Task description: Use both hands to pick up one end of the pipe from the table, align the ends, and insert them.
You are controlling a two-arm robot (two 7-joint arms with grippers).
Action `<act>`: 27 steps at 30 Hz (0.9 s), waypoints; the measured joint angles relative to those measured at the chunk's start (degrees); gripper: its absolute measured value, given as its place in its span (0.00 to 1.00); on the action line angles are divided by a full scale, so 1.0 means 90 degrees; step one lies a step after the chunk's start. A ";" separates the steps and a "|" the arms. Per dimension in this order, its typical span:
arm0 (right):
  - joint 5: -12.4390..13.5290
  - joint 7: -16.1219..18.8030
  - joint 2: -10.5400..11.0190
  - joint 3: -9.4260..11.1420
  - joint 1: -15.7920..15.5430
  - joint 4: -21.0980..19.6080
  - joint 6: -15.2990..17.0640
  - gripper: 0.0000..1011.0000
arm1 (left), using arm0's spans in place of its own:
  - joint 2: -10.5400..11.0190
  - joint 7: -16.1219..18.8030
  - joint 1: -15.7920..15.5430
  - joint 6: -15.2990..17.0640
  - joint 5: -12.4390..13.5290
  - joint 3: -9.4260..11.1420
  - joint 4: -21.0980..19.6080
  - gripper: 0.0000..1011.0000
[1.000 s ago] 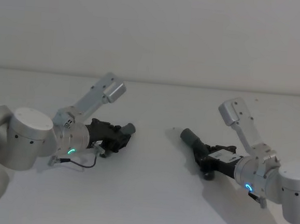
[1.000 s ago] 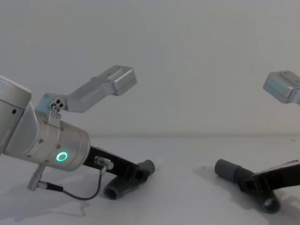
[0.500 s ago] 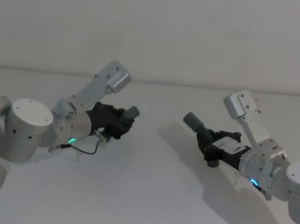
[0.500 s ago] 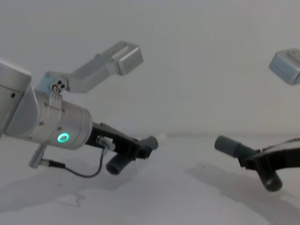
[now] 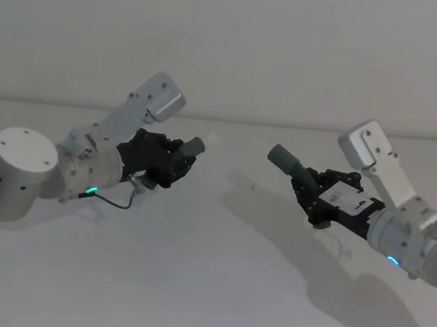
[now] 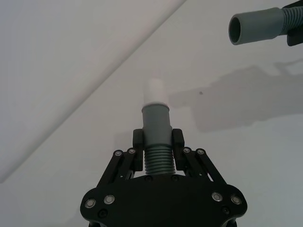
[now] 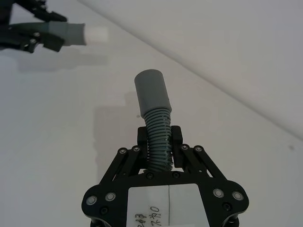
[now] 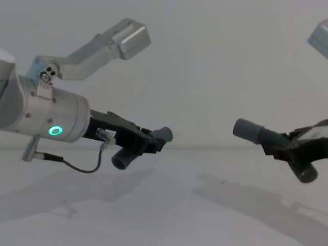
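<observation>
Both pieces of the pipe hang above the table (image 5: 209, 276). My left gripper (image 5: 176, 162) (image 6: 157, 141) (image 8: 149, 144) is shut on the ribbed neck of the left pipe piece (image 5: 196, 145) (image 6: 156, 120) (image 8: 165, 135), whose sleeve end carries a whitish tip (image 6: 155, 89) (image 7: 97, 34). My right gripper (image 5: 315, 191) (image 7: 158, 137) (image 8: 285, 146) is shut on the ribbed part of the right pipe piece (image 5: 283, 158) (image 7: 152, 92) (image 8: 248, 130). The two sleeve ends point toward each other across a gap, with the open mouth of the right piece (image 6: 255, 26) facing the left one.
The pale wall (image 5: 228, 43) rises behind the table's back edge. Each arm's grey bracket (image 5: 159, 98) (image 5: 367, 149) sticks up above its wrist. A thin black cable (image 8: 87, 169) loops under the left wrist. Arm shadows (image 5: 273, 236) lie on the tabletop.
Both grippers have risen off the table with their pipe pieces. The left piece's curved tail no longer rests on the surface, and the two sleeve ends now sit higher.
</observation>
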 joint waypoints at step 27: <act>0.0255 0.1569 0.1146 -0.0162 0.0116 -0.0235 -0.1141 0.27 | 0.0721 -0.2096 -0.0533 -0.1617 -0.0522 0.0176 0.0313 0.35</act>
